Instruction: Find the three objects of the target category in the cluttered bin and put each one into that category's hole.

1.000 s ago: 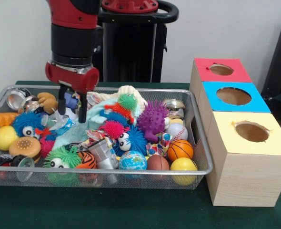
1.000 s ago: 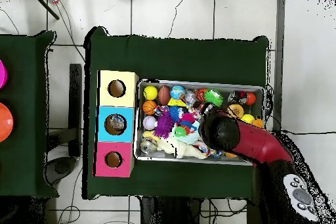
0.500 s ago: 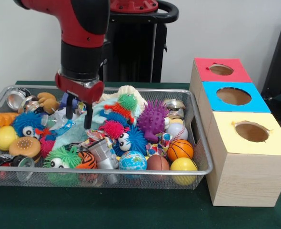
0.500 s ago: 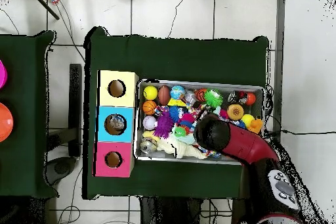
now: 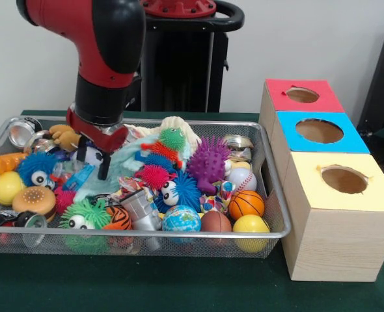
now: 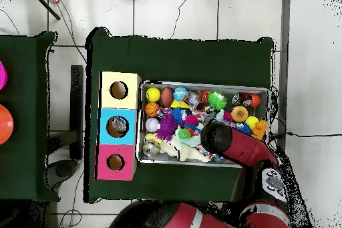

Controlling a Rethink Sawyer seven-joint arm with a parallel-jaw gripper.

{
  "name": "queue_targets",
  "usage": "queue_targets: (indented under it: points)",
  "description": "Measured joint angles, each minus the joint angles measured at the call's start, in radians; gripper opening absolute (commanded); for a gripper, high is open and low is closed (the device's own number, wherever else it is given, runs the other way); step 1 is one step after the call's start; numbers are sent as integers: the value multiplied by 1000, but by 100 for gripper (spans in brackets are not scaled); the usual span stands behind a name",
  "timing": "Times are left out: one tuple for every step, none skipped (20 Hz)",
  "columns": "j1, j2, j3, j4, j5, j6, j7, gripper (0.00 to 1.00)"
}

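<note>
**Inspector:** Report the position of the arm.

**Assistant:** The red and black arm (image 5: 104, 65) comes down over the left half of the wire bin (image 5: 280, 214). The tool (image 5: 92, 161) hangs low among the clutter, beside a blue fuzzy toy with eyes (image 5: 37, 169) and just in front of a brown plush (image 5: 64, 136).

**Inspector:** State of the tool?

**Assistant:** Its two dark fingers (image 5: 105, 166) stand apart, with a gap between them. I cannot tell whether anything sits in that gap; white and blue items lie right behind it.

**Inspector:** Contents of the bin?

**Assistant:** Mixed. Balls sit at the front right: a basketball (image 5: 246, 203), a yellow ball (image 5: 250, 226), a globe ball (image 5: 181, 219), a brown football (image 5: 216, 222) and a baseball (image 5: 242, 178). A purple spiky toy (image 5: 209, 161) stands near the middle, with a green spiky ball (image 5: 173, 138) in front of it, to the left. A crushed can (image 5: 23, 133) lies at the far left corner, and a burger toy (image 5: 34, 201) at the front left.

**Inspector:** And the holes?

**Assistant:** Three boxes stand in a row right of the bin on the green worktop (image 5: 179, 286): red (image 5: 302, 95), blue (image 5: 319, 132), yellow (image 5: 343, 182), each with a round hole on top. In the overhead view the blue box (image 6: 117, 126) shows something inside; what it is, I cannot tell.
</note>
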Motion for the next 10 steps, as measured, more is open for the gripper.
queue_targets:
  points:
    - [8, 7, -14, -5, 9, 2, 0, 100]
    - [15, 14, -28, -9, 18, 4, 0, 100]
    - [19, 17, -36, -12, 22, 5, 0, 100]
    - [26, 23, -48, -18, 30, 8, 0, 100]
    - [32, 28, -57, -22, 38, 11, 0, 100]
    - [37, 34, -67, -27, 45, 14, 0, 100]
    - [44, 45, -82, -38, 63, 16, 0, 100]
    - [44, 48, -83, -42, 67, 15, 0, 100]
    - [43, 51, -83, -43, 70, 16, 0, 100]
    - [43, 53, -83, -45, 73, 16, 0, 100]
